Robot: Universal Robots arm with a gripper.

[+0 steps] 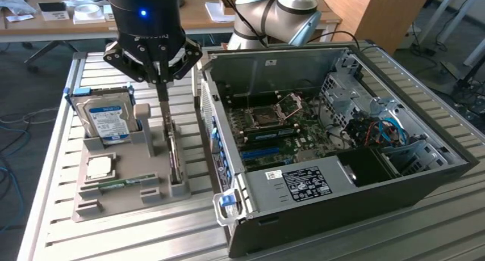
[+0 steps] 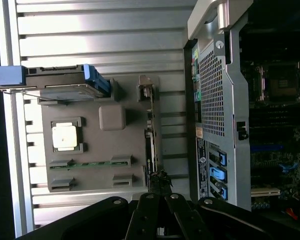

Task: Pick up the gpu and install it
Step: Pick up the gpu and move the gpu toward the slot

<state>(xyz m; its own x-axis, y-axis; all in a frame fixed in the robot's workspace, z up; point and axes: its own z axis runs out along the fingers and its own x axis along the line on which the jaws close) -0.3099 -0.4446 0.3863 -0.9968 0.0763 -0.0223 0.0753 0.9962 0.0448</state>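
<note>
Gpu: you see it upright in the tray slot.
End effector: closed on its top edge.

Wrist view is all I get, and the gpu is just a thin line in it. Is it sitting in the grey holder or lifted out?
Observer: Sitting in it. The gpu stands on edge in a slot of the holder.
Operator: How is the gripper placed?
Observer: The gripper reaches straight down from above, shut on the card's upper edge at one end.
Operator: And the blue-cornered thing beside it?
Observer: A hard drive, upright in the holder, its blue-and-white label facing the exterior camera.
</note>
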